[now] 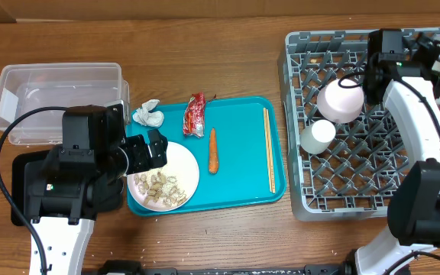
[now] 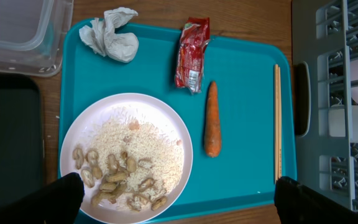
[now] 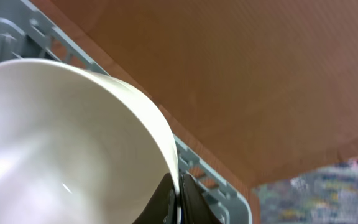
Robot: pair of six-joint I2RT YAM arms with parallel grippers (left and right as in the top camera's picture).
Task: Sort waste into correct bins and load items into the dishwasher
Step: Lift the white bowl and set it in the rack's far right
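The right gripper [image 3: 179, 200] is clamped on the rim of a white bowl [image 3: 61, 143], its two fingers pressed together with only the thin wall between them. From overhead the bowl [image 1: 341, 101] sits over the far right part of the grey dish rack [image 1: 373, 179], which stands just right of the tray. It looks tipped rather than flat, but which way its mouth faces I cannot tell. A white cup [image 1: 318, 136] stands in the rack well to the left of the bowl, on the side nearest the tray.

The left gripper [image 2: 179, 208] hangs wide apart and holds nothing, with both dark fingertips [image 2: 61, 199] over the tray's left side.

Below it is the teal tray [image 2: 247, 74] on the wooden table [image 1: 205, 53]. A white plate [image 2: 166, 115] of rice and peanuts fills the tray's near left. The carrot [image 2: 212, 118] lies at the tray's middle, its long axis running near to far with the thin tip towards the far edge. The chopsticks [image 2: 277, 124] lie parallel to it along the tray's right edge. A red wrapper [image 2: 191, 53] and a crumpled tissue [image 2: 114, 34] lie by the tray's far edge (the tissue at the far left corner).

A clear container [image 1: 59, 99] sits left of the tray's far corner, and a black bin [image 1: 29, 183] sits left of its near side.
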